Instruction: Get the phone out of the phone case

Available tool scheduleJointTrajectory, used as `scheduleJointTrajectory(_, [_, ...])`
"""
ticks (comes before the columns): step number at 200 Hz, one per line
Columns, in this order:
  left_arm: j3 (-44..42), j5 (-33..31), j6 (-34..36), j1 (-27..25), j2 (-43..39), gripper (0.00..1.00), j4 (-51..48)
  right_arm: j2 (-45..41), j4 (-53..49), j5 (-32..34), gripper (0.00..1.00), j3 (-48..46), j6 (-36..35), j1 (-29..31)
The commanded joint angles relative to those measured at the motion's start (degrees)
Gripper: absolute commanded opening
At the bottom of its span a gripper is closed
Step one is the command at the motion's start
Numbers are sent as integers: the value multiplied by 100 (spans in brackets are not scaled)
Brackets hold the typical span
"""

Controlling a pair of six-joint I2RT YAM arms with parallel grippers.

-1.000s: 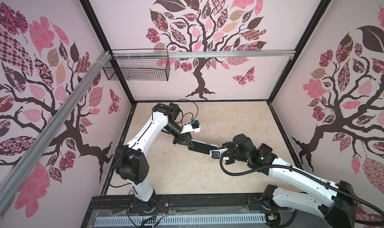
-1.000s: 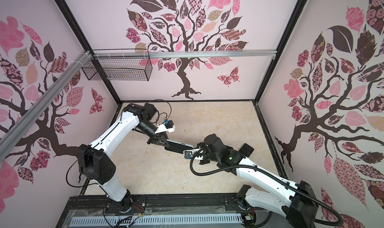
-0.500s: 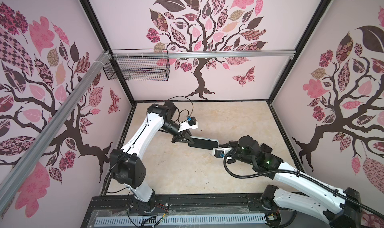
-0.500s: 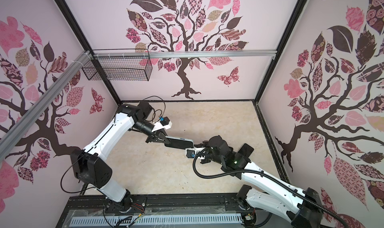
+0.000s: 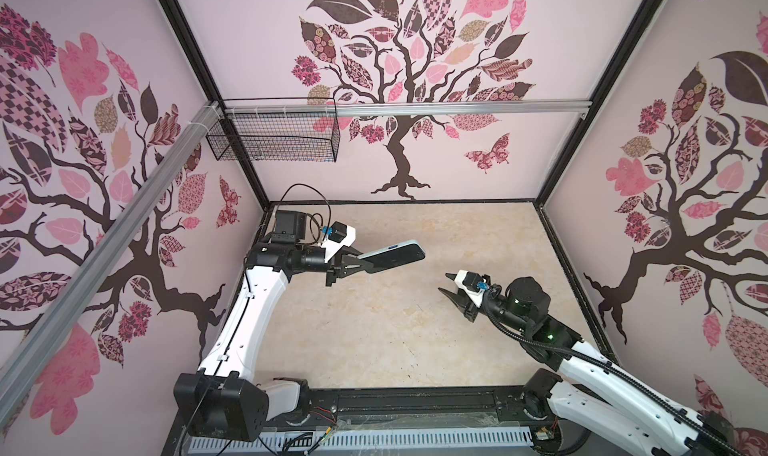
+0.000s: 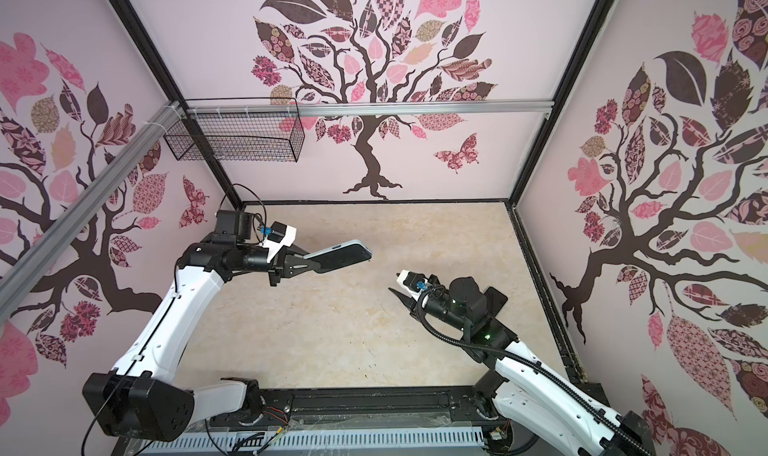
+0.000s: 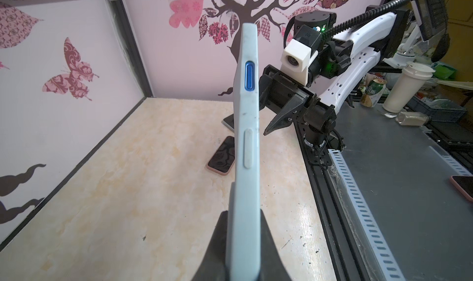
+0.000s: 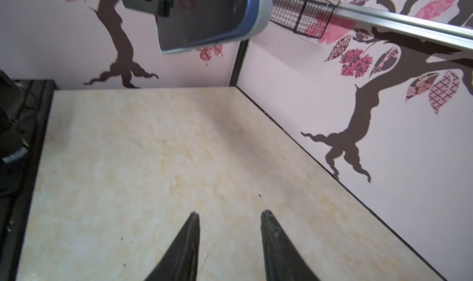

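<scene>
Release by the right gripper [image 5: 445,283] is the change: a second ago it was closed at the free end of the phone case [image 7: 247,138], and now it sits well apart from it, high over the table [image 5: 374,341], its fingers spread and holding nothing. The left gripper [image 5: 365,263] has meanwhile swung the case up and back toward its own side, and its fingers remain clamped on one end, holding it in the air. The phone [image 8: 202,13] shows its dark screen and blue rim inside the pale case, so it looks still seated. I judge the extraction still undone, and the right gripper would need a fresh hold at a corner to peel the case away. A second, pink-rimmed handset [image 7: 222,155] lies flat on the table below
</scene>
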Motion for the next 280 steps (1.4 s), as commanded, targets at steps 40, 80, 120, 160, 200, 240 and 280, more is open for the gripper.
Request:
scheduleJointTrajectory(40, [-290, 1065, -231, -52, -178, 0, 685, 226, 2665, -1053, 45, 33, 1363, 12])
scheduleJointTrajectory(80, [-283, 981, 24, -211, -69, 0, 456, 648, 3081, -1275, 44, 340, 1441, 14])
scheduleJointTrajectory(120, [-295, 879, -24, -286, -16, 0, 457, 866, 3268, -1371, 44, 443, 1363, 154])
scheduleJointTrajectory(160, [-314, 815, -33, -309, -37, 0, 447, 862, 3438, -1280, 44, 363, 1335, 275])
scheduleJointTrajectory(200, [-315, 810, -51, -333, -39, 0, 447, 794, 3449, -1196, 43, 315, 1305, 335])
scheduleJointTrajectory(240, [-313, 848, 10, -406, -33, 0, 345, 842, 3253, -1092, 43, 391, 1236, 342])
scheduleJointTrajectory(280, [-274, 841, 156, -487, -24, 0, 136, 892, 3025, -983, 43, 501, 1182, 355])
